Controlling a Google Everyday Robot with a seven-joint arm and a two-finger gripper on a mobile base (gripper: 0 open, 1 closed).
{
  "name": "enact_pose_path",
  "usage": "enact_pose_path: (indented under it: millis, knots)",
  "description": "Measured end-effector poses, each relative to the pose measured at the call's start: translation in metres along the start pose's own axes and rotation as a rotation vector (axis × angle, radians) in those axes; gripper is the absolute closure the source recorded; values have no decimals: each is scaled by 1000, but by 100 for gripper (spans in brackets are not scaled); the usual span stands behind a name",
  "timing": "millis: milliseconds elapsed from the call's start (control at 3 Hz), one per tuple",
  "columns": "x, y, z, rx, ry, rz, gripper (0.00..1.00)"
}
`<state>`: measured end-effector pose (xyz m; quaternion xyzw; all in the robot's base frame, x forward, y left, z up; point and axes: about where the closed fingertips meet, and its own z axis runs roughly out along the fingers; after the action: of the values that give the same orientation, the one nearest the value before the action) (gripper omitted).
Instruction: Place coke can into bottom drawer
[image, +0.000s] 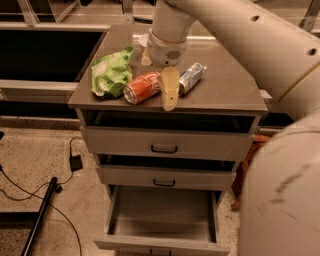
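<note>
The coke can lies on its side on the cabinet top, near the front edge. My gripper hangs right over the can's right end, open. One pale finger stands just right of the can and the other finger shows behind it. The can is not gripped. The bottom drawer is pulled out below, and its plain grey inside is bare.
A green crumpled bag lies left of the coke can, touching it. A silver-and-blue can lies right of my finger. The two upper drawers stand slightly ajar. My arm fills the right side. Cables lie on the floor at left.
</note>
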<state>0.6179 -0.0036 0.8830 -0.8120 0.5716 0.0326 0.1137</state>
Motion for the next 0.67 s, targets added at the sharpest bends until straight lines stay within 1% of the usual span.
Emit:
enact_pose_path:
  millis: [333,667]
  knots:
    - [-2,-20,22,-15,7,1,0]
    - [-4,-34,38,-24,11,7,16]
